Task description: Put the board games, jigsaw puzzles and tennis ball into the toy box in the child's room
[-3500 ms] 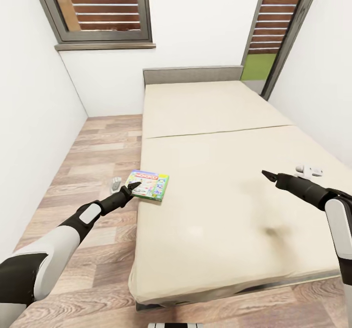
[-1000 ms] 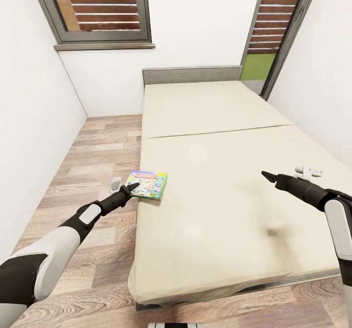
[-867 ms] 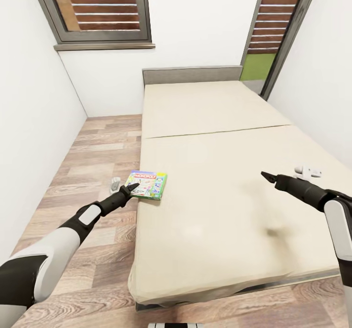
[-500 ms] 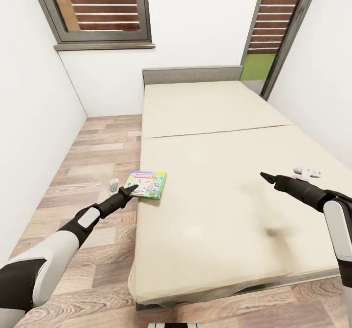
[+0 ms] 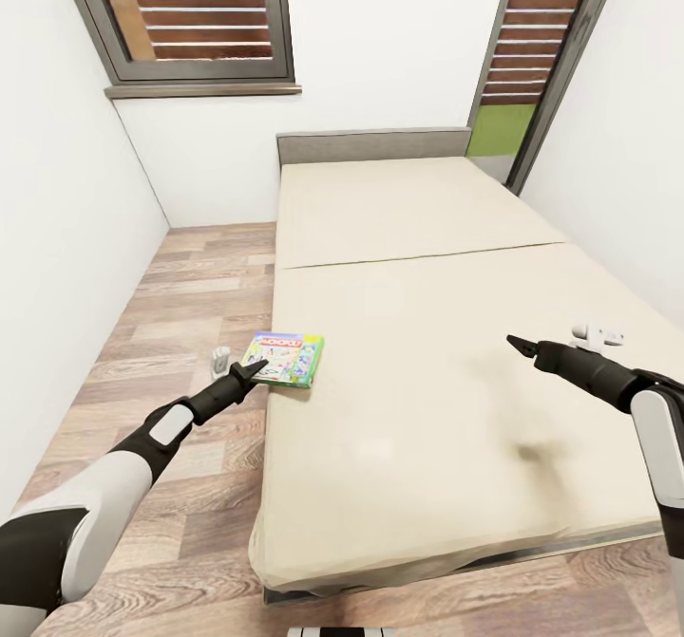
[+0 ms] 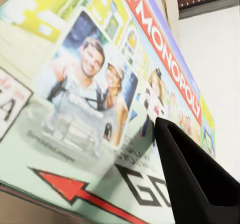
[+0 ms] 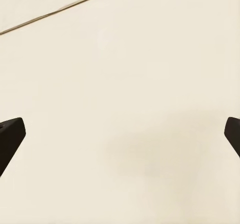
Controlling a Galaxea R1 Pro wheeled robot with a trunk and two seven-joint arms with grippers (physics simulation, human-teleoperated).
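A green and white board game [image 5: 287, 359] with MONOPOLY lettering [image 6: 165, 49] lies flat at the left edge of the beige bed [image 5: 427, 409]. My left gripper [image 5: 255, 365] is at the box's near corner. In the left wrist view one black finger [image 6: 192, 184] lies on the box lid, and the other finger is hidden by the box. My right gripper [image 5: 518, 341] hovers open over bare mattress at the bed's right side, its fingertips [image 7: 10, 131] at the frame's edges. The toy box, the table, the puzzles and the ball are out of view.
The small white object [image 5: 597, 336] just beyond my right gripper is part of my right arm. The small grey item seen above the wood floor [image 5: 190, 295] beside the bed is part of my left arm. White walls stand close on both sides, with a window [image 5: 190, 10] and headboard [image 5: 375, 143] ahead.
The board game has stayed in place at the bed's left edge, and the left arm has moved only slightly. The right arm has barely moved.
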